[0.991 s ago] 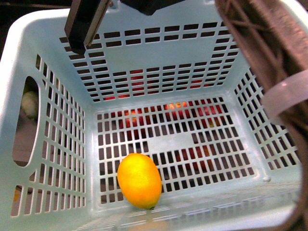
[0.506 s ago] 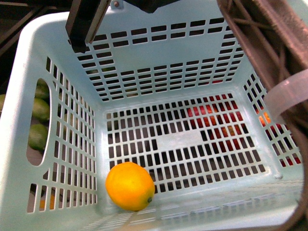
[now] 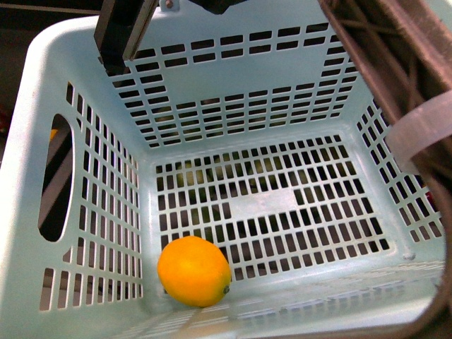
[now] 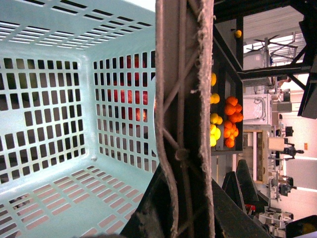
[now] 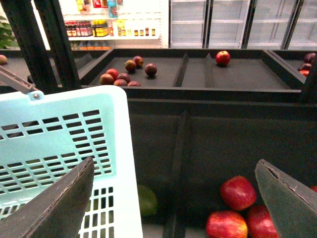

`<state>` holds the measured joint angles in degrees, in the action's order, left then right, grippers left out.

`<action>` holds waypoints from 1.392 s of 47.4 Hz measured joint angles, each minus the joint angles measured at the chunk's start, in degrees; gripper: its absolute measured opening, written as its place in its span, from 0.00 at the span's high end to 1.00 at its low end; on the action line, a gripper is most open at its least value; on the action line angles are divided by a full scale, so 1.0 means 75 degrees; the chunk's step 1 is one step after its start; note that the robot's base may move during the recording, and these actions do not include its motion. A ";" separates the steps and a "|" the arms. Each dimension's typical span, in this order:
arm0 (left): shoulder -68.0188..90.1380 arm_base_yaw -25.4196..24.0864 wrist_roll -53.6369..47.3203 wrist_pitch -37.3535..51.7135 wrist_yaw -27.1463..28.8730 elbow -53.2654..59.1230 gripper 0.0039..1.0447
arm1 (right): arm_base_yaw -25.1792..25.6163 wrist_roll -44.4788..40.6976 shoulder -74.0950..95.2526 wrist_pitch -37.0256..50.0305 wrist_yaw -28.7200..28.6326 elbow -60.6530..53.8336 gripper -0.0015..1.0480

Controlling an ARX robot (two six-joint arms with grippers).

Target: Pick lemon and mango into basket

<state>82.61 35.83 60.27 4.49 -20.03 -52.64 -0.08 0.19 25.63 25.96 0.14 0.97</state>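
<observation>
The mint-green basket (image 3: 85, 78) fills the front view, and the lemon (image 3: 193, 271) lies on its slotted floor in the near left corner. The brown handle (image 3: 385, 63) with its white tie (image 3: 424, 131) crosses the right side. In the left wrist view my left gripper (image 4: 183, 198) is shut on that handle (image 4: 183, 99), next to the basket wall (image 4: 49, 124). My right gripper (image 5: 174, 166) hangs open and empty beside the basket's corner (image 5: 111, 129), above a dark bin. A dark finger (image 3: 121, 35) shows over the far rim. I see no mango that I can tell.
Red apples (image 5: 237, 193) and a green fruit (image 5: 146, 201) lie in the black bin below my right gripper. Dark apples (image 5: 126, 72) sit in a farther bin behind a divider (image 5: 181, 69). Oranges (image 4: 232, 124) and yellow fruit (image 4: 215, 131) fill a shelf beyond the handle.
The red fruit seen through the basket floor has slid out of sight and pale green shapes show there now. The lemon shifted slightly left in its corner. The left grip holds.
</observation>
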 joint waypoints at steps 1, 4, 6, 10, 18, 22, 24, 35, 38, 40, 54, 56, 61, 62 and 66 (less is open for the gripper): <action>0.0000 0.0000 -0.0003 0.0000 -0.0003 0.0000 0.94 | 0.0000 -0.0003 -0.0009 0.0003 -0.0006 0.0000 0.08; 0.0000 0.0000 -0.0029 0.0000 0.0023 0.0000 0.94 | 0.0000 -0.0003 -0.0003 0.0003 -0.0012 0.0000 0.08; 0.0000 0.0000 -0.0026 0.0000 0.0029 0.0000 0.94 | 0.0000 -0.0003 -0.0003 0.0000 -0.0020 0.0000 0.08; 0.0000 0.0000 -0.0026 0.0000 0.0012 0.0000 0.94 | 0.0000 -0.0003 -0.0006 0.0000 -0.0029 0.0000 0.08; 0.0003 0.0000 -0.0017 0.0000 0.0023 0.0000 0.94 | 0.0000 -0.0003 -0.0009 -0.0006 -0.0020 0.0000 0.08; 0.0003 0.0000 -0.0026 0.0000 0.0012 0.0000 0.94 | 0.0000 -0.0003 -0.0009 -0.0006 -0.0020 0.0000 0.08; 0.0000 0.0000 -0.0012 0.0000 0.0009 0.0000 0.94 | 0.0000 -0.0003 -0.0012 -0.0006 -0.0015 0.0000 0.08; 0.0003 0.0000 -0.0035 0.0000 0.0015 0.0000 0.94 | 0.0000 -0.0003 -0.0012 -0.0009 -0.0035 0.0000 0.08; 0.0003 0.0000 -0.0023 0.0000 0.0012 0.0000 0.94 | 0.0000 -0.0003 -0.0009 -0.0009 -0.0012 0.0000 0.08; 0.0003 0.0000 -0.0009 0.0000 0.0012 0.0000 0.94 | 0.0000 -0.0003 -0.0009 -0.0009 -0.0017 0.0000 0.08; 0.0006 0.0000 -0.0038 0.0000 0.0015 -0.0003 0.94 | 0.0000 -0.0003 0.0000 -0.0009 -0.0017 0.0000 0.08; 0.0006 0.0000 -0.0026 0.0000 0.0015 -0.0003 0.94 | 0.0000 -0.0003 0.0000 -0.0012 -0.0032 0.0000 0.08; 0.0000 0.0000 -0.0032 0.0000 0.0015 -0.0003 0.94 | 0.0000 -0.0003 -0.0009 -0.0006 -0.0017 0.0000 0.08; 0.0000 0.0000 -0.0032 0.0000 0.0015 -0.0003 0.94 | 0.0000 -0.0006 -0.0006 -0.0009 -0.0023 0.0000 0.08; 0.0000 0.0000 -0.0009 0.0000 0.0012 -0.0003 0.94 | 0.0000 -0.0003 -0.0003 -0.0009 0.0009 0.0000 0.08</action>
<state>82.61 35.83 60.20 4.49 -19.94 -52.66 -0.08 0.16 25.61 25.89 0.21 0.97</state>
